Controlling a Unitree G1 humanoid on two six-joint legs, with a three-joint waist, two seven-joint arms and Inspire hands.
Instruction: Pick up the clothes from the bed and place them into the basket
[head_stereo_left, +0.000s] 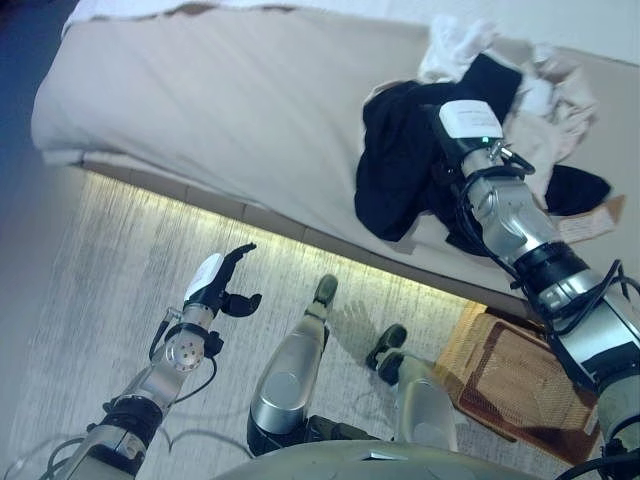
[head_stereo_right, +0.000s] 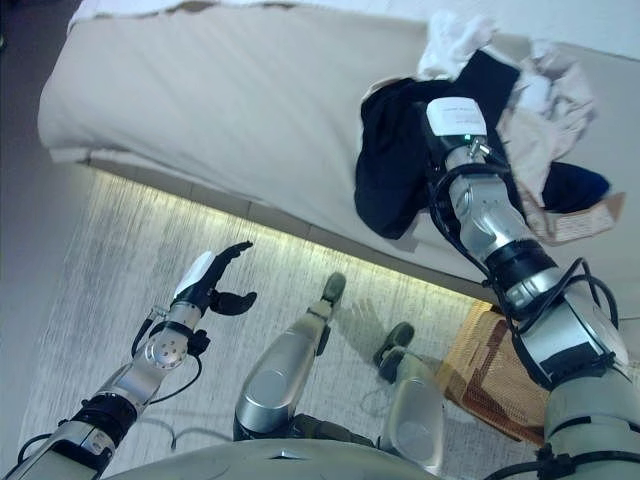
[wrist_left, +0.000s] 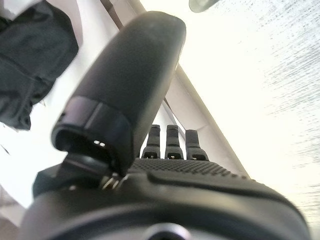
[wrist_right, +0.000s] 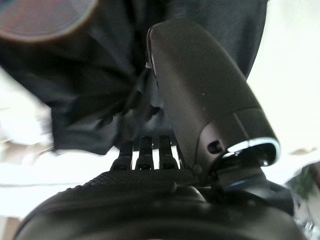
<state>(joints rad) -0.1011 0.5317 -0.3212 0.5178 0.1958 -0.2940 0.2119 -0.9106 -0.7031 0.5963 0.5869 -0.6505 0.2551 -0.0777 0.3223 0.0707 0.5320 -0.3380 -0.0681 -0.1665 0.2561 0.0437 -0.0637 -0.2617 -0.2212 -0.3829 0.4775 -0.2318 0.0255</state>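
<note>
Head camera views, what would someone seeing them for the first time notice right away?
The heap of clothes at the bed's right end stands out, with the right hand pushed into the black garment lying near the edge. Below it on the floor sits the woven basket. The left hand hovers open over the floor, holding nothing.

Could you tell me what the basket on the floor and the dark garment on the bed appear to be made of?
The basket looks like woven wicker or rattan, light brown with an open mesh weave. The dark garment seems soft, matte black fabric: it lies in loose folds on the bed.
</note>
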